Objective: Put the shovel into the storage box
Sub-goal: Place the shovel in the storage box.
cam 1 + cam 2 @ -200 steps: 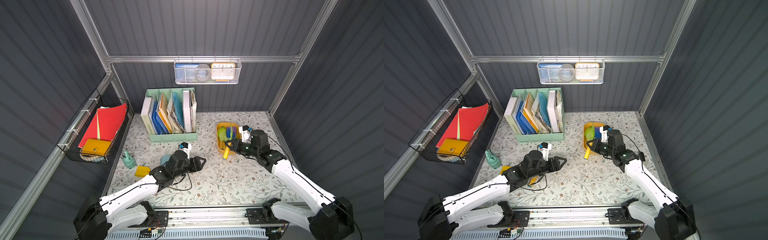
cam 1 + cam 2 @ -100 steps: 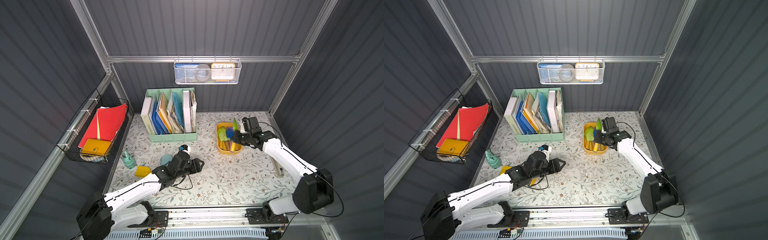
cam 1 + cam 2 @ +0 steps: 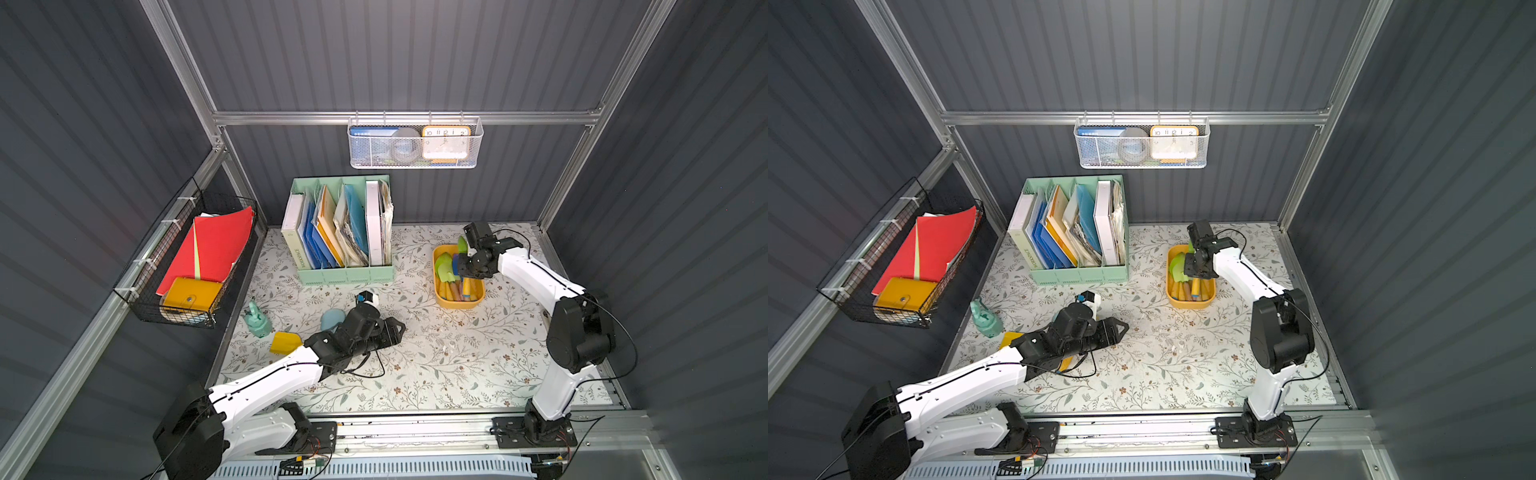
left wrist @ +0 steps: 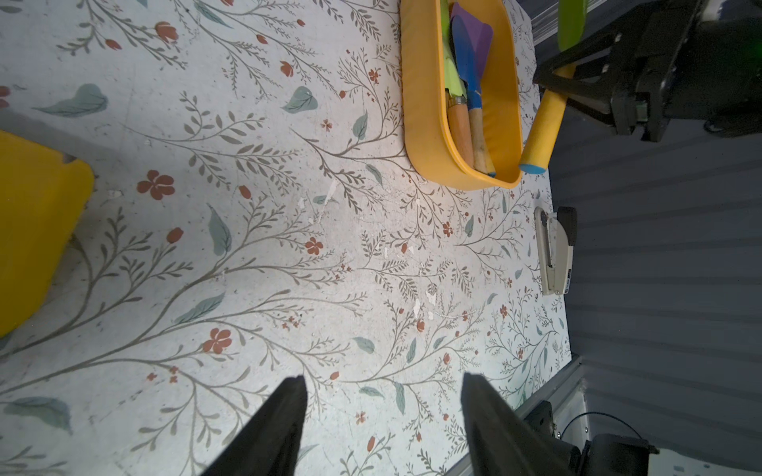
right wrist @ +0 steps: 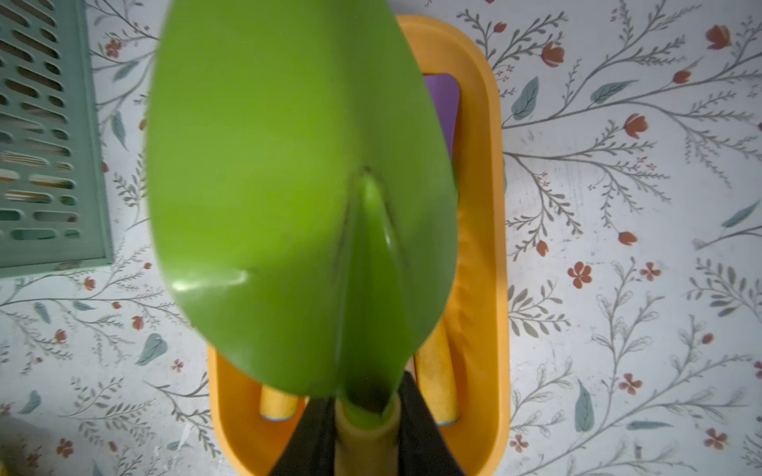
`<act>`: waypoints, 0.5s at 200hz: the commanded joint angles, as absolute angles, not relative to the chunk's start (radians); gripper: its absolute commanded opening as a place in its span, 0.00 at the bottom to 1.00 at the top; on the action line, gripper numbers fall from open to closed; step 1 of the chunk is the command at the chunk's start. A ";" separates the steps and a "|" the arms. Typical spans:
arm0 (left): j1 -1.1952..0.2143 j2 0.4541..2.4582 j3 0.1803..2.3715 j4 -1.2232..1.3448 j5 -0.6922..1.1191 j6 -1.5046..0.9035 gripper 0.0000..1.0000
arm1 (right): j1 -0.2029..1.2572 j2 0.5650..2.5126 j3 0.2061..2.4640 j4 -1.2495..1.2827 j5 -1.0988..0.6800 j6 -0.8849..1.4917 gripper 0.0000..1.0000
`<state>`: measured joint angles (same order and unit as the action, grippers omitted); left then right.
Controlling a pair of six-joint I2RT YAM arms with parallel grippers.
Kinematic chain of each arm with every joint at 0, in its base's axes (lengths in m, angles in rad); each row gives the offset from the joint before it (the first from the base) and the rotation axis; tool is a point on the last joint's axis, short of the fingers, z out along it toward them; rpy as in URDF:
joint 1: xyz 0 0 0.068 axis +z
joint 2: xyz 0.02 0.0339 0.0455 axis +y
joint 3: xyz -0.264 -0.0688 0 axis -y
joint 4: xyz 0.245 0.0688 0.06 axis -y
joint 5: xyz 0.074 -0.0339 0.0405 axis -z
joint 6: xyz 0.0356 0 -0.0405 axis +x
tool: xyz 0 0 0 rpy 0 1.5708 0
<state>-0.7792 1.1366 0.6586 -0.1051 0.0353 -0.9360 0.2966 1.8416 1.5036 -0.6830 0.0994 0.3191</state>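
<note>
Floral paper covers the desk [image 3: 436,361], walled in by dark ribbed panels [image 3: 374,54]. At far left a black wire basket [image 3: 166,266] on the side wall holds red folders [image 3: 216,245]. Below it on the desk stand a small teal toy [image 3: 257,322] and a yellow block [image 3: 286,343]. Next, the left jaws hover low over bare desk near the middle, standing partly apart with nothing between them in the left wrist view. Behind them a mint-green file holder [image 3: 345,274] sits against the back wall. Further right lies the storage box [image 3: 457,305], with several toy shovels [image 3: 444,270] inside. The shovel [image 5: 288,185], green-bladed with a yellow handle, is clamped in the right jaws at the neck where blade meets handle, one jaw pressed to each side. It hangs over the storage box, lengthwise with it, blade toward the back wall, and is not lying inside. Whether it touches the rim I cannot tell. A grey stapler [image 4: 554,251] lies at the desk's right edge.
</note>
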 commanded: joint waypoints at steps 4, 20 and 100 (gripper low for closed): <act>-0.774 1.145 0.680 -0.142 0.017 -0.943 0.65 | 0.302 1.894 1.541 -0.736 0.139 0.283 0.21; -0.772 1.150 0.683 -0.147 0.014 -0.945 0.65 | 0.309 1.922 1.548 -0.738 0.142 0.278 0.21; -0.768 1.157 0.686 -0.150 0.016 -0.945 0.65 | 0.328 2.006 1.582 -0.734 0.195 0.259 0.21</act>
<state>-0.7769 1.1534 0.6598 -0.1314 0.0265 -0.9360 0.3229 1.9835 1.5517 -0.7139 0.1574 0.2726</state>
